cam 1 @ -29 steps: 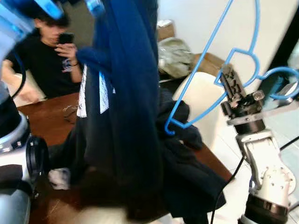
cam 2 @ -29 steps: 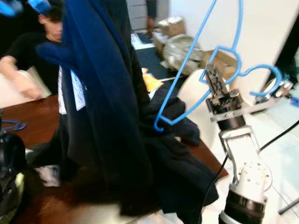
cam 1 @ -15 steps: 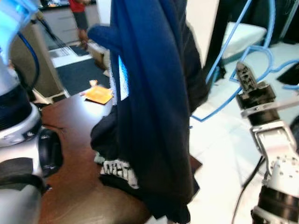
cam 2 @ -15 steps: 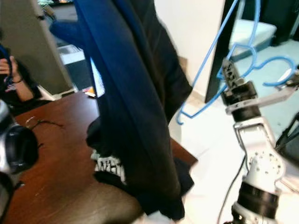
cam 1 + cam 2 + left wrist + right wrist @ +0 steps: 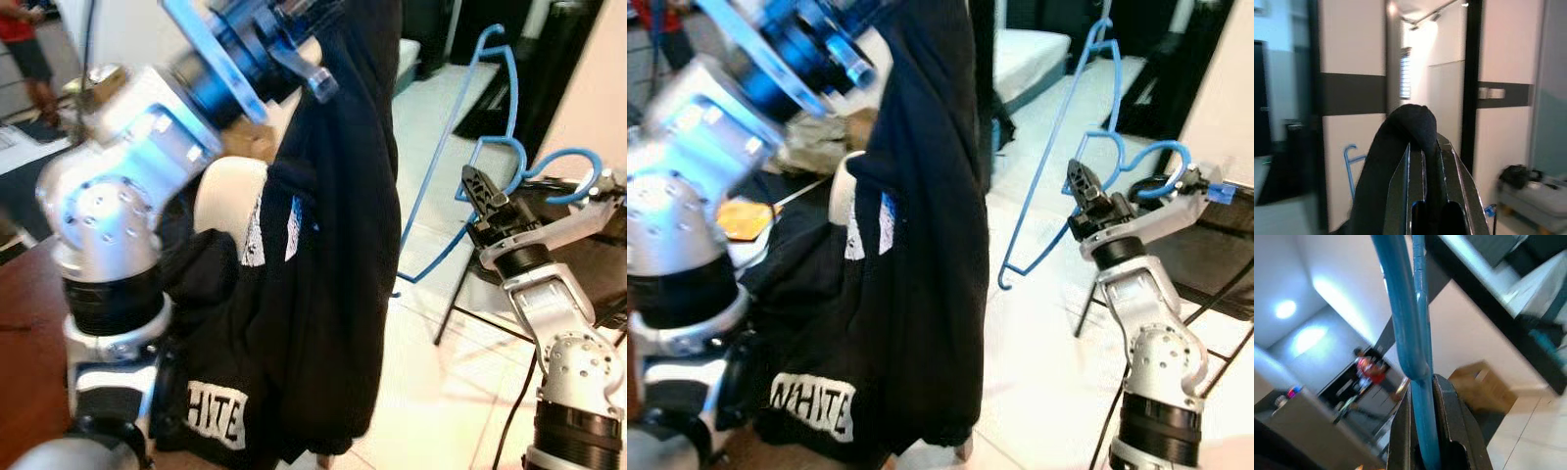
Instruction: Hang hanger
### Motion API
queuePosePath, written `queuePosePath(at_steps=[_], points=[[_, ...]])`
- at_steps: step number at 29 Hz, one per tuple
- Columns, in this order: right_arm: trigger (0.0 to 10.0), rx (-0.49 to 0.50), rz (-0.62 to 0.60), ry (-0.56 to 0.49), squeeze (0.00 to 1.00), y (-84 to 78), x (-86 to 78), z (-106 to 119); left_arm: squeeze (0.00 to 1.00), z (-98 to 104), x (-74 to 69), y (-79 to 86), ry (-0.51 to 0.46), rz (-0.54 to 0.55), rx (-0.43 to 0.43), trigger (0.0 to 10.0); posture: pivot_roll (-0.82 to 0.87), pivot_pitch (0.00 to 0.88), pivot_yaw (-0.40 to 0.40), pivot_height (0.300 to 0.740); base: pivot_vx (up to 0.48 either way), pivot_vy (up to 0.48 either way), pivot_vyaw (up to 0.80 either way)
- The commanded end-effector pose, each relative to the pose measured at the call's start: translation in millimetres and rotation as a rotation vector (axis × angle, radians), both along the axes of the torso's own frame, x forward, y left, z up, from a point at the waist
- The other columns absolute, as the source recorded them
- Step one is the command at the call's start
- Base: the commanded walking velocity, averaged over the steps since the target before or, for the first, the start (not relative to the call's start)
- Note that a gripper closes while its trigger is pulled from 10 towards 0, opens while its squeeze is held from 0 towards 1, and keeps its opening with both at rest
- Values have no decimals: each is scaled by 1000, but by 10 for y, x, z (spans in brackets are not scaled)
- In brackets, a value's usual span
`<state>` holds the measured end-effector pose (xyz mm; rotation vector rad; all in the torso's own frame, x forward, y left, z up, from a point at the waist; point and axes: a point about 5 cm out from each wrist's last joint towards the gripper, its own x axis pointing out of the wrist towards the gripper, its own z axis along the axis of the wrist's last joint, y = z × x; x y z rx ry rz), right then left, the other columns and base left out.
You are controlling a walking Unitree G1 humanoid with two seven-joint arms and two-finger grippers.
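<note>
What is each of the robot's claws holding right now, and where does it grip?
The right gripper clamps the blue hanger near its hook. The left gripper pinches a fold of the black sweatshirt, which hangs from it.

White block letters on the black garment (image 5: pixel 911 245) I hold up, low on the fabric: right eye view reads "WHITE" (image 5: pixel 813 404); left eye view shows just "HITE" (image 5: pixel 216 419), start lost in a fold. White labels (image 5: pixel 253 232) higher up on it, print too small to read.
</note>
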<state>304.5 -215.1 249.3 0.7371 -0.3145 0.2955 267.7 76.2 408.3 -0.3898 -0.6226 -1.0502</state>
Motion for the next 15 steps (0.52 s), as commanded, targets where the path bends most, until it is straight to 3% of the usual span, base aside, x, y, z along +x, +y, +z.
queuePosePath(at_steps=[1,7,11,15], points=[[10000,-14,8,-11,0,62,2,18,0,19,-57,45,-33,22,-60,10000,42,0,53,740,0,-428,-800],[10000,-21,15,-14,0,97,2,21,0,-16,-59,51,-19,26,-77,10000,43,0,51,740,0,-465,-800],[10000,-47,27,-2,0,165,-3,-24,0,-59,39,205,30,83,-132,10000,39,0,55,740,0,-469,-800],[10000,-54,29,2,0,183,-5,-37,0,-87,72,249,43,106,-144,10000,39,0,55,740,0,-480,-800]])
